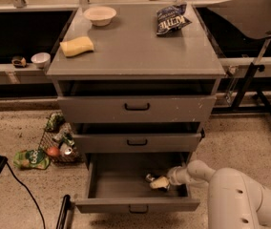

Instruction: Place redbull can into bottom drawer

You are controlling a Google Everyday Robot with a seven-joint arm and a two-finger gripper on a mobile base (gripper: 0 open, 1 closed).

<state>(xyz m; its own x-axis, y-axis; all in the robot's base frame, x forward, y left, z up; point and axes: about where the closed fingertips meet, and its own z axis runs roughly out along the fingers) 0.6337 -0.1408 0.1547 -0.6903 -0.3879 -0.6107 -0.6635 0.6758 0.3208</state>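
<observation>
The bottom drawer (108, 205) of the grey cabinet is pulled open. My gripper (160, 182) is inside it, low over the drawer floor near the right side, with my white arm (231, 194) reaching in from the right. A small object with a shiny metal end, which looks like the redbull can (149, 178), sits right at the gripper's tip on its left. Most of it is hidden by the gripper. I cannot tell if it rests on the drawer floor.
The two upper drawers (136, 108) stand slightly open. The cabinet top holds a chip bag (170, 19), a bowl (100, 15) and a yellow sponge (77, 46). A wire basket of items (59, 142) and a green bag (30, 159) lie on the floor at left.
</observation>
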